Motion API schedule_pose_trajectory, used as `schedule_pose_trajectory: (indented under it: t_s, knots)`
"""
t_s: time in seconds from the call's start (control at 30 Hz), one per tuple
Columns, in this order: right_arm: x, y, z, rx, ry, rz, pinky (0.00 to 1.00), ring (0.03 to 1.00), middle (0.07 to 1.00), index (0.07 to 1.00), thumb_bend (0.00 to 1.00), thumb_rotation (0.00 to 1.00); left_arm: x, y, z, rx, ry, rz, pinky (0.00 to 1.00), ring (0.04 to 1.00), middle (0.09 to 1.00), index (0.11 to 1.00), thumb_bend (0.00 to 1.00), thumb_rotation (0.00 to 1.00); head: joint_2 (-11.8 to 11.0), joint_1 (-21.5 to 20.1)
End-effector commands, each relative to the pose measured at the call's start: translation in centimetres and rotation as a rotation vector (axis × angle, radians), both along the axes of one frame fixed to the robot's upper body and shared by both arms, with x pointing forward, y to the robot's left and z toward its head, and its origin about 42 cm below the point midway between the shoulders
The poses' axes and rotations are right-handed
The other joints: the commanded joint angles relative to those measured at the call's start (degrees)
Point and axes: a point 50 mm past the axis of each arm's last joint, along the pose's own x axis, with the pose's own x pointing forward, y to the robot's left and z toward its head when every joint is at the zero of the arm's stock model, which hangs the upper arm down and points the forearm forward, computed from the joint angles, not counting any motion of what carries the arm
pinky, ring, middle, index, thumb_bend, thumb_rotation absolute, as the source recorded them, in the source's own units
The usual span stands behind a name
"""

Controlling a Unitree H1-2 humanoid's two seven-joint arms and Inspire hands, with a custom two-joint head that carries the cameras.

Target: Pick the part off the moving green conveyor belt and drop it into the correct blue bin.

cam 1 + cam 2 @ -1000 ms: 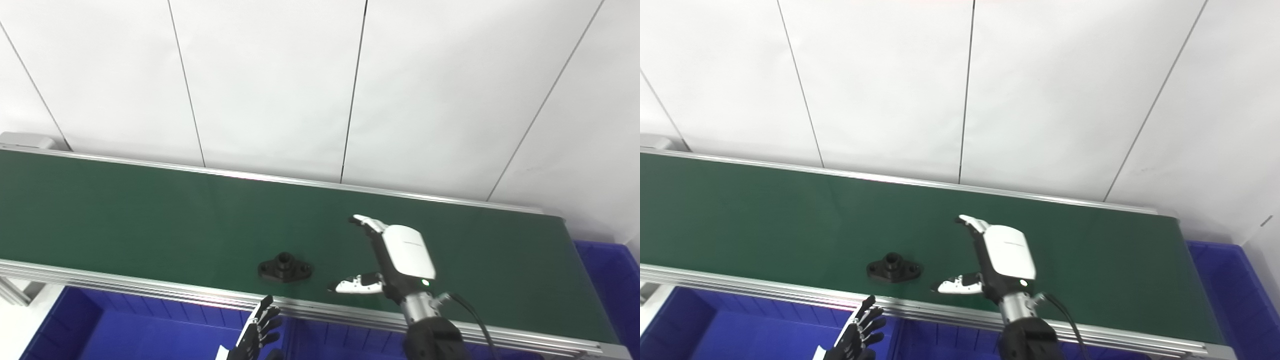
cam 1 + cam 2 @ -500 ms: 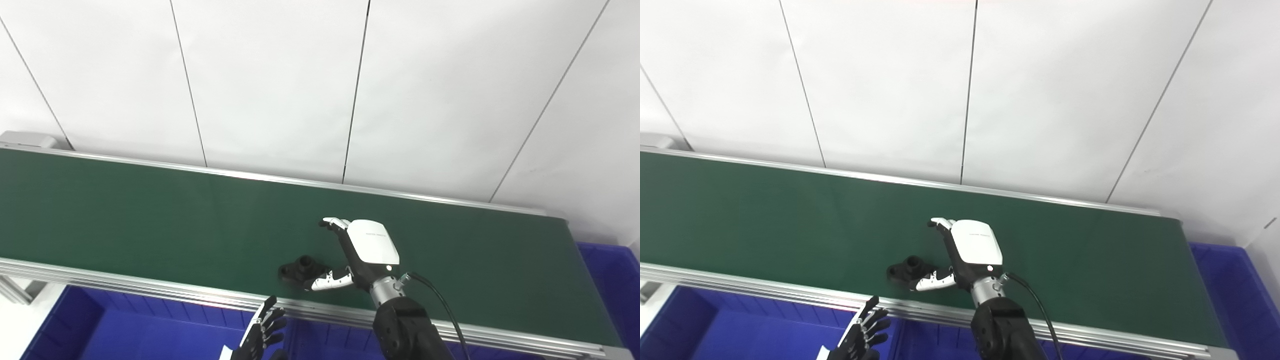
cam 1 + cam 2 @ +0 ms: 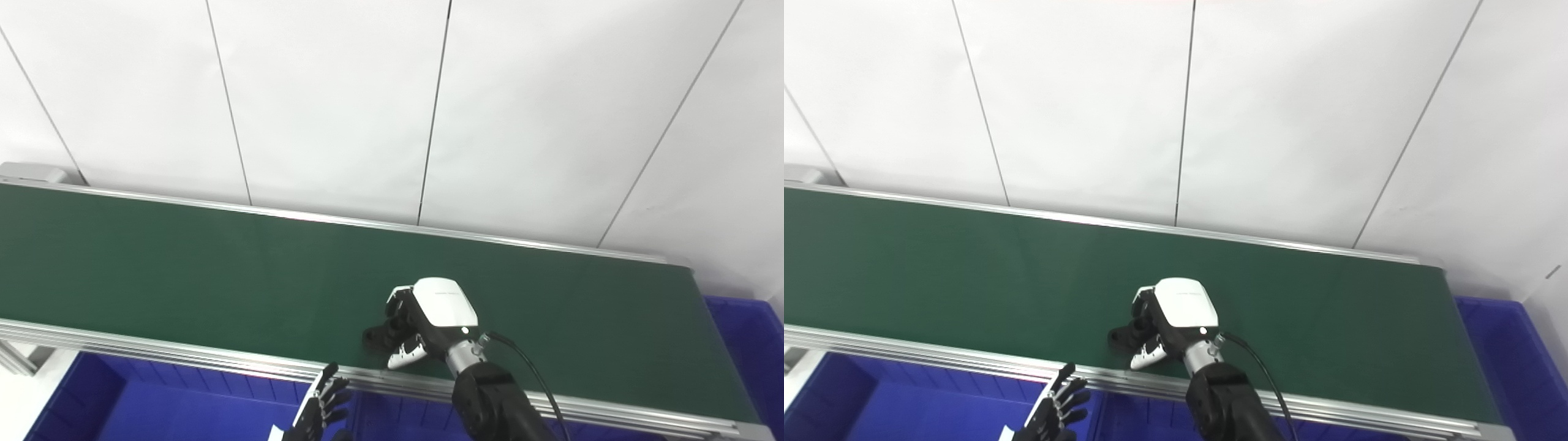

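Observation:
A black flanged part [image 3: 375, 335] lies on the green conveyor belt [image 3: 184, 269] near its front rail. My right hand [image 3: 422, 318], white-backed, is down on the belt with its fingers curled around the part, which is mostly hidden under it; the part also shows in the right eye view [image 3: 1121, 335]. My left hand [image 3: 318, 407] is low at the bottom edge, in front of the belt and above the blue bin, with fingers apart and nothing in it.
A blue bin [image 3: 153, 404] sits below the belt's front rail [image 3: 153, 355] at the left. Another blue bin [image 3: 753, 343] stands past the belt's right end. A white panelled wall [image 3: 392, 104] rises behind the belt.
The part rode rightward on the belt. My right hand moved left and down onto it, and its fingers closed around it. The left hand stayed put.

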Motion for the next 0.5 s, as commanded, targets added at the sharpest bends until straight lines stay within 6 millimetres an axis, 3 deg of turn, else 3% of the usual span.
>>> schedule_pose_trajectory:
  t_s: [0.0,0.1,0.47]
  knots:
    - [0.5,-0.9,-0.4,-0.041,0.000,-0.032,0.32,0.342,0.417,0.510,0.53,0.00,0.1,0.0,0.9,0.002,-0.033,-0.007,0.81,0.849,0.892,0.947,0.72,0.88,0.1,-0.2]
    - [0.4,-1.6,-0.8,-0.033,0.020,-0.051,0.40,0.403,0.426,0.515,0.53,0.00,0.1,0.2,0.9,0.002,-0.032,-0.010,0.81,0.847,0.892,0.946,0.71,0.89,0.4,-0.5]
    - [0.3,-2.7,-1.5,-0.047,0.045,-0.084,0.39,0.398,0.425,0.515,0.53,0.00,-0.1,0.7,1.2,0.021,-0.041,-0.019,0.81,0.847,0.888,0.950,0.69,0.91,1.0,-1.4]
